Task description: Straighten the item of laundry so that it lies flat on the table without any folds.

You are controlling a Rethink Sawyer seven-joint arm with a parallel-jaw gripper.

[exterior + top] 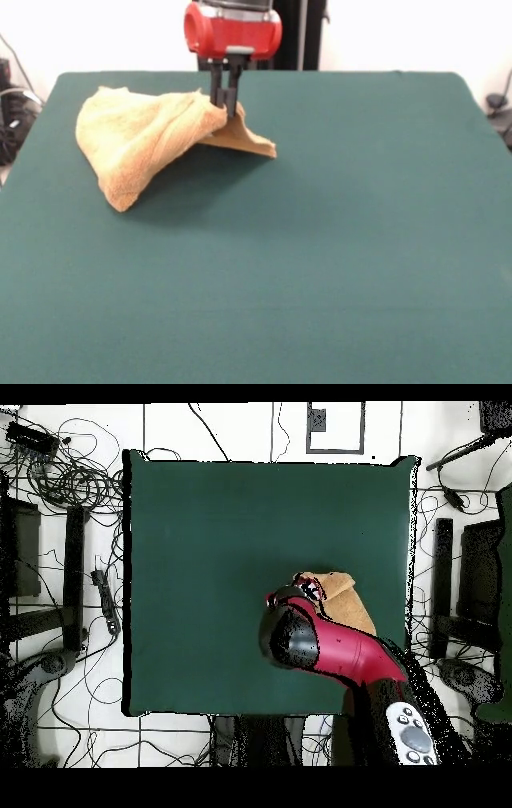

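Gripper (226, 102) pinched on towel (144, 136) edge, lifted off table (336, 264) near far-left corner in front view. Cloth tented, doubled, creased. Flattening not done; most spreading left.

Robotics lab | cables (70, 479) sprawl on white floor well beyond the gripper (225, 104) | felt-covered table (320, 240) beneath it

Tool (225, 102) apparently pinching lifted towel (148, 136)
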